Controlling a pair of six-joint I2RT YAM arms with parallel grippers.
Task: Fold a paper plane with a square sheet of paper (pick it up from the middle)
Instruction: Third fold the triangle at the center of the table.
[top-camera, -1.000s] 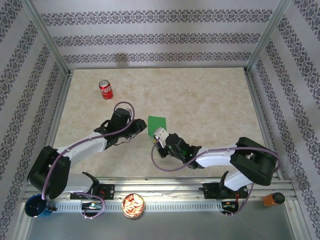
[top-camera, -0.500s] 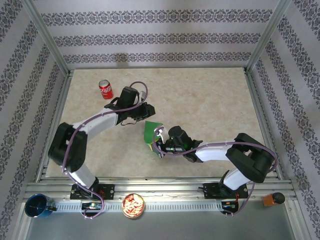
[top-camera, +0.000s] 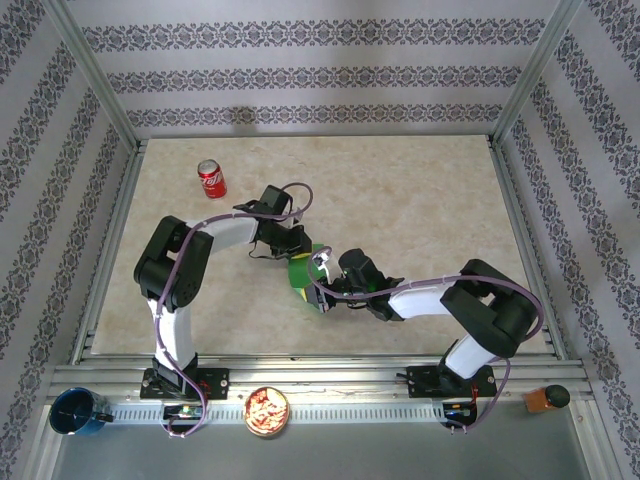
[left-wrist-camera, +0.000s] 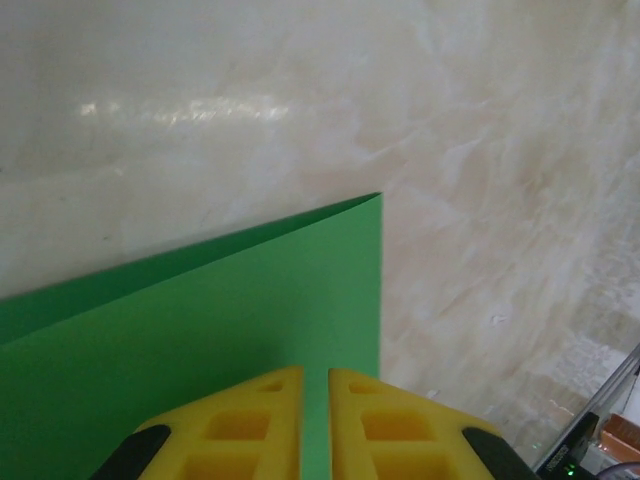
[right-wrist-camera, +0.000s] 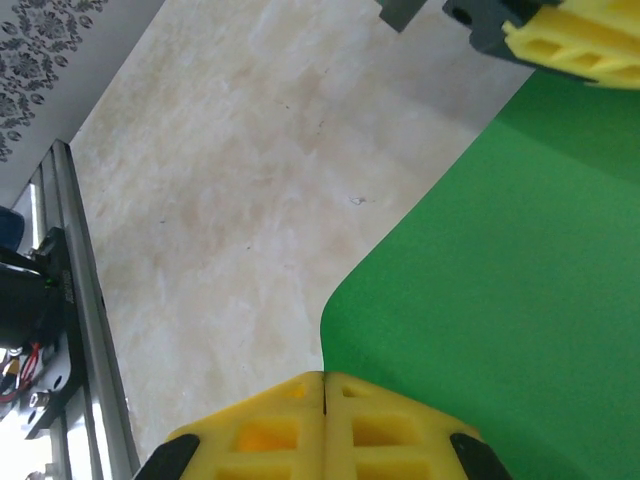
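Beige marbled table (top-camera: 420, 200), red soda can (top-camera: 211, 178) far-left.

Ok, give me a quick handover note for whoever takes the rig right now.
Right gripper: shut on the square sheet of paper, holding it lifted and curved above the table.
Left gripper: closed to a slit at the sheet's other edge; a pinch isn't certain.
Done: sheet picked up.
To do: the folding; no dart shape yet.
Red soda can stands apart, farther back.

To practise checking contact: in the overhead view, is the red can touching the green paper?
No, the can stands apart from the paper, with bare table between them.
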